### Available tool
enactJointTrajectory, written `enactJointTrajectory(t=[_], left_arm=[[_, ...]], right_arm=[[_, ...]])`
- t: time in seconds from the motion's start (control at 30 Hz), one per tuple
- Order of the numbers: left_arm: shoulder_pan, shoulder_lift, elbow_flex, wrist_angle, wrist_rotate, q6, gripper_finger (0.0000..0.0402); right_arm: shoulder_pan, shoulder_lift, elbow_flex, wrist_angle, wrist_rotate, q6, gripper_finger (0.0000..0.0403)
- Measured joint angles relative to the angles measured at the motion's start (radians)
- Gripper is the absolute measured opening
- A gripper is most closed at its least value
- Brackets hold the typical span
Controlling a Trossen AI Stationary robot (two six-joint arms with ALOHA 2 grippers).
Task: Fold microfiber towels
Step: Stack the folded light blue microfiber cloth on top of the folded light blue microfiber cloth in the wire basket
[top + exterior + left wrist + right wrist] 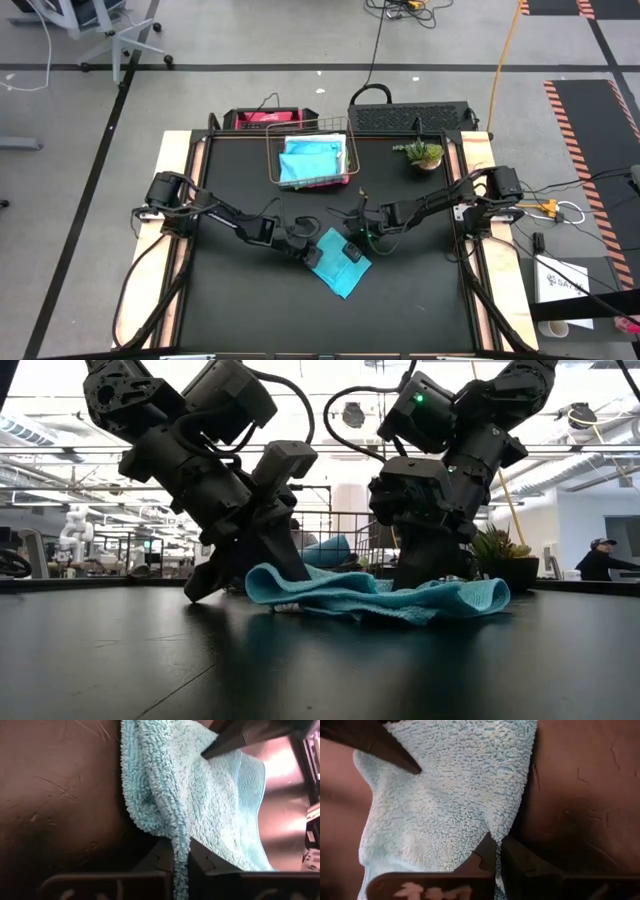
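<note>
In the high view the turquoise towel (338,262) lies on the table (250,310) in front of the basket (310,160), between both grippers; the corners could slip out if the arms lift unevenly. In the low view the left gripper (240,575) and right gripper (425,570) stand down on it, probably pinching. The wrist views show each gripper closed on a thin edge of the cloth.

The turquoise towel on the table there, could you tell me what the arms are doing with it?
Both arms are down on the turquoise towel, which lies rumpled near the middle of the table. The left gripper is shut on one edge of it, and the right gripper is shut on another edge, so it looks like a fold is being set up. Another turquoise towel sits in the wire basket at the back.
</note>
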Motion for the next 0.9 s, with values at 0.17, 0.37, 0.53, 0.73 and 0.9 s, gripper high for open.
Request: enactJointTrajectory(t=[0.17, 0.37, 0.53, 0.73, 0.9], left_arm=[[0.007, -0.023, -0.004, 0.001, -0.039, 0.003, 0.0007], [0.040, -0.102, -0.006, 0.017, -0.062, 0.041, 0.0006], [0.073, -0.224, 0.010, 0.002, -0.107, 0.131, 0.0005], [0.123, -0.329, 0.129, -0.243, -0.138, 0.277, 0.0005], [0.178, -0.362, 0.290, -0.482, -0.151, 0.411, 0.0005]], right_arm=[[0.002, -0.063, 0.000, -0.010, 0.001, 0.006, 0.0000], [0.002, -0.138, 0.039, -0.008, 0.029, 0.000, 0.0000], [-0.001, -0.151, 0.103, -0.008, 0.047, -0.053, 0.0000], [-0.058, -0.150, 0.238, -0.079, 0.058, -0.143, 0.0000], [-0.109, -0.152, 0.404, -0.237, 0.085, -0.289, 0.0000]])
